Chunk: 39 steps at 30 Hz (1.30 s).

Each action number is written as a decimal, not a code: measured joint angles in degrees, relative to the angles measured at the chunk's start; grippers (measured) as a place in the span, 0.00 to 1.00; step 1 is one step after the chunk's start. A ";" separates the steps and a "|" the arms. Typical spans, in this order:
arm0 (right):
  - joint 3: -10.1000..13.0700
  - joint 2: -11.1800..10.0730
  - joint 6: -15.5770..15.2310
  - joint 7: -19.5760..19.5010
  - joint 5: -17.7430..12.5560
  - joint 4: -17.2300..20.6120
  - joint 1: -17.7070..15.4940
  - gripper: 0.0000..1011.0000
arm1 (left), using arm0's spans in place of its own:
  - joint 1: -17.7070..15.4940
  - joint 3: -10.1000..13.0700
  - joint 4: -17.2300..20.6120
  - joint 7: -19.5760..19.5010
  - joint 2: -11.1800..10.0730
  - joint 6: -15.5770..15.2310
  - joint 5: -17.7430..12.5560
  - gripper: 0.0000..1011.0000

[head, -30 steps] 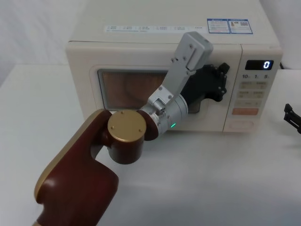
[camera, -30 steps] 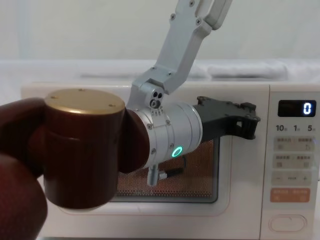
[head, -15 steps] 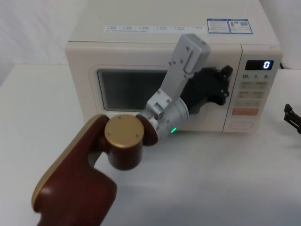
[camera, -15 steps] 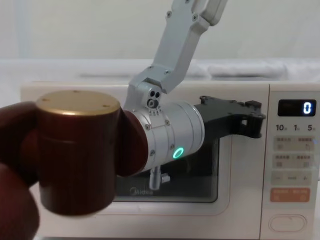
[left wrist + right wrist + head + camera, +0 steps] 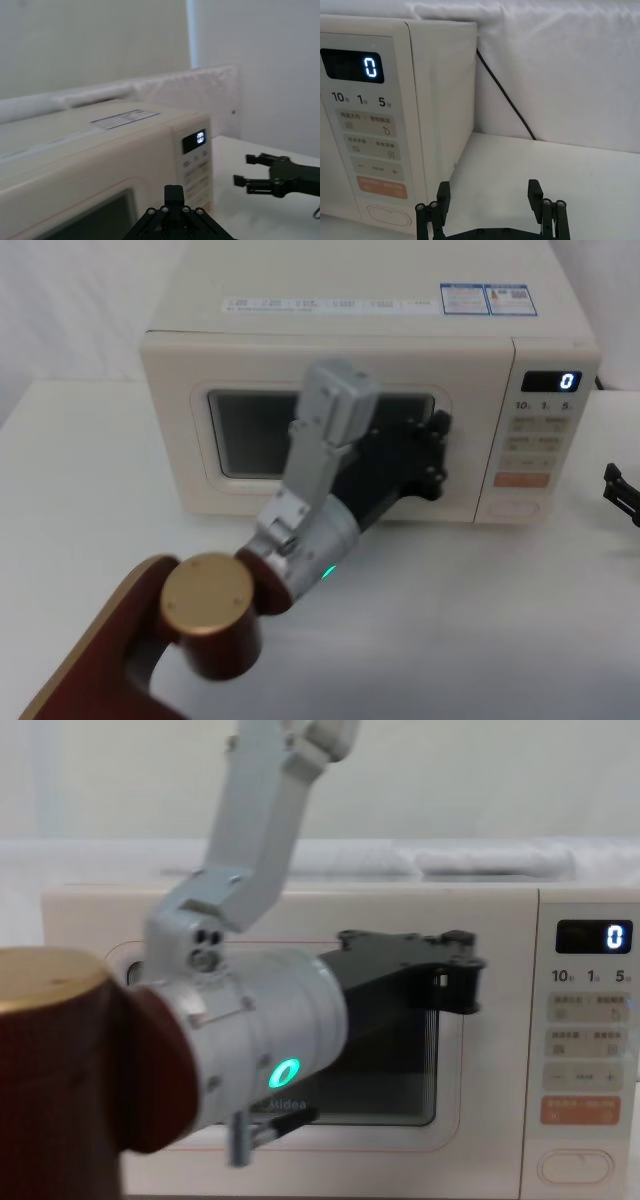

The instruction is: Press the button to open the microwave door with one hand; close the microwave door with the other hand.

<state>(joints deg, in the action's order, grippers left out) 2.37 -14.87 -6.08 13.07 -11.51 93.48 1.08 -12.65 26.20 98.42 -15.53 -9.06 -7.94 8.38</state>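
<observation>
While the door (image 5: 250,420) sits flush, my left gripper (image 5: 432,455), finger spread unclear, should back straight off; right gripper (image 5: 490,200) open, empty.

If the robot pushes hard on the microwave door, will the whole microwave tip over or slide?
Probably neither. The microwave is a wide, low box sitting flat on the table, so tipping seems unlikely. It looks heavy, so the left gripper near the microwave door would barely shift it.

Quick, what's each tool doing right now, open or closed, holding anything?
Left tool: by the cream-white microwave door, state cannot be told.
Right tool: open, holding nothing.
</observation>
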 joint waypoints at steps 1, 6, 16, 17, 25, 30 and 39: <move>0.00 0.00 0.00 0.00 0.00 0.00 0.00 0.99 | 0.69 -0.33 0.63 0.39 -0.23 0.00 -0.04 0.00; 0.00 0.00 0.00 0.00 0.00 0.00 0.00 0.99 | 4.99 -2.55 3.70 2.44 -1.91 0.10 -0.64 0.00; 0.00 0.00 0.00 0.00 0.00 0.00 0.00 0.99 | 12.71 -8.65 6.95 7.16 -2.84 1.43 -1.57 0.00; 0.00 0.00 0.00 0.00 0.00 0.00 0.00 0.99 | 13.78 -9.80 7.13 8.13 -2.48 2.13 -1.62 0.00; 0.00 0.00 0.00 0.00 0.00 0.00 0.00 0.99 | 19.21 -17.02 7.91 12.79 0.01 5.26 -0.15 0.00; 0.00 0.00 0.00 0.00 0.00 0.00 0.00 0.99 | 20.99 -20.87 7.91 13.74 0.73 6.26 1.16 0.00; 0.00 0.00 0.00 0.00 0.00 0.00 0.00 0.99 | 22.25 -26.83 5.65 14.52 0.92 8.30 1.00 0.00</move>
<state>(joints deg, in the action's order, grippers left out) 2.37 -14.87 -6.08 13.07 -11.51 93.48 1.08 9.60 -0.63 104.07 -1.01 -8.13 0.36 9.39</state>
